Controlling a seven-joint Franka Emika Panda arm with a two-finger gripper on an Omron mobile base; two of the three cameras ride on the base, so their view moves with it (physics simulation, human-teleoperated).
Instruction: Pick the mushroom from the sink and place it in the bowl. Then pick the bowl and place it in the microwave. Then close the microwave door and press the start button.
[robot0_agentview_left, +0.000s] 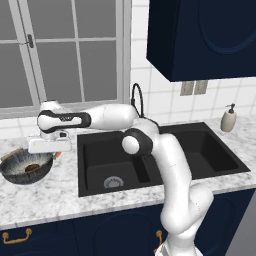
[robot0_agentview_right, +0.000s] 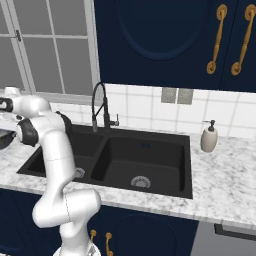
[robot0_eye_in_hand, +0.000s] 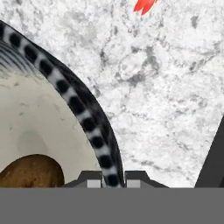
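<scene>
— Though partly hidden behind the arm in the left base view, sits on the counter (robot0_agentview_left: 60, 195) left of the sink (robot0_agentview_left: 150, 155): bowl (robot0_agentview_left: 25, 167), with the mushroom (robot0_agentview_left: 33, 166) already inside; gripper (robot0_agentview_left: 49, 146) down at its right rim

— And the right base view?

— Shows both sink basins without any mushroom; just the bowl's edge at the left border

— Hand view?

— Puts the fingers (robot0_eye_in_hand: 93, 180) clenched on the bowl's rim, one inside, one outside, mushroom just beside

— So, progress?

— Looks like step one done; still left: carrying the bowl to the microwave, shutting the door, pressing start
</scene>
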